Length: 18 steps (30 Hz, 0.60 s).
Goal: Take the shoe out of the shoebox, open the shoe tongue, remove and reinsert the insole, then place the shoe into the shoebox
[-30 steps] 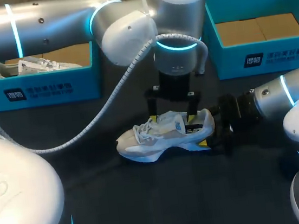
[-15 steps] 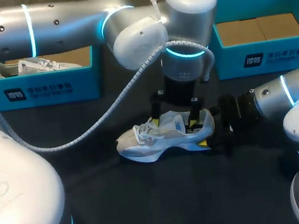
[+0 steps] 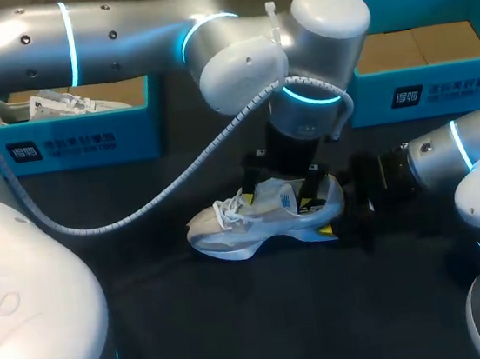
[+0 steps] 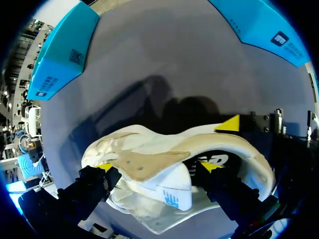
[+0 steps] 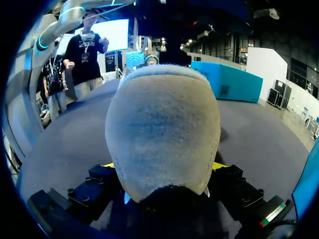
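One white shoe [image 3: 262, 216], tan-lined inside, laces loose, standing upright.

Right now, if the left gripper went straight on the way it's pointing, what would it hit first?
The white sneaker: the left gripper points down at it, with the raised tongue between its jaws. It would likely meet the tongue or the upper beside it first; depth is unclear.

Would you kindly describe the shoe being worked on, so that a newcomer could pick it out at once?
On the dark table, a white shoe lies mid-table beneath the left arm. Unlike the other white shoe, inside the left-hand shoebox, it rests on the tabletop, heel held in the right jaws.
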Tool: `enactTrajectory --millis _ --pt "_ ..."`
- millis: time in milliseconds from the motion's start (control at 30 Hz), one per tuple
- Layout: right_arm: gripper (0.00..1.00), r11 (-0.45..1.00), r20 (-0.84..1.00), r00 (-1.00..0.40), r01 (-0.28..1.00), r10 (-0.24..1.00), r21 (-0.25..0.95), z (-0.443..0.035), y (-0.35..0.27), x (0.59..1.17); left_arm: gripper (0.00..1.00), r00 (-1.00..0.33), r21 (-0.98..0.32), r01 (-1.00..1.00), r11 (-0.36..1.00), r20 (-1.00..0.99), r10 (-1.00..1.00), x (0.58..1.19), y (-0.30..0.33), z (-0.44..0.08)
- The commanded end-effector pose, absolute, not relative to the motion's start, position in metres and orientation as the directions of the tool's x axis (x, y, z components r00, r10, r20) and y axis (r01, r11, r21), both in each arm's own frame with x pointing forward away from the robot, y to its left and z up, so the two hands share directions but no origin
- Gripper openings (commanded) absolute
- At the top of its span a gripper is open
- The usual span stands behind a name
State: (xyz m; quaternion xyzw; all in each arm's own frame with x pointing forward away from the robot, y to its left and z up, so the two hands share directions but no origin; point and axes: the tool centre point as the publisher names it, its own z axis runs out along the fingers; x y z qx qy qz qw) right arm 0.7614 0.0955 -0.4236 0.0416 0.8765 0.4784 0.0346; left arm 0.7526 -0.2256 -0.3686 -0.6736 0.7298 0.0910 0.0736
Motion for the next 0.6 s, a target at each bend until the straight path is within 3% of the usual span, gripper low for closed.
enactTrajectory --millis 33,467,533,600 --pt "0.0 0.542 -0.022 -0.994 0.04 0.108 0.839 -0.424 0.098 0.761 1.0 -0.07 0.02 -0.998 0.067 -0.242 -0.968 0.752 -0.22 -0.362" --pt "0.0 0.542 -0.022 -0.994 0.04 0.108 0.839 -0.424 0.098 0.761 1.0 -0.02 0.008 -1.0 0.018 -0.294 -0.955 0.751 -0.199 -0.34" --pt "0.0 0.542 -0.022 -0.994 0.04 0.108 0.839 -0.424 0.098 0.761 0.94 -0.017 0.022 -1.0 0.011 -0.289 -0.957 0.75 -0.197 -0.338" --pt "0.0 0.542 -0.022 -0.994 0.04 0.108 0.839 -0.424 0.098 0.761 0.55 -0.017 0.04 -0.999 0.006 -0.278 -0.961 0.749 -0.197 -0.335"
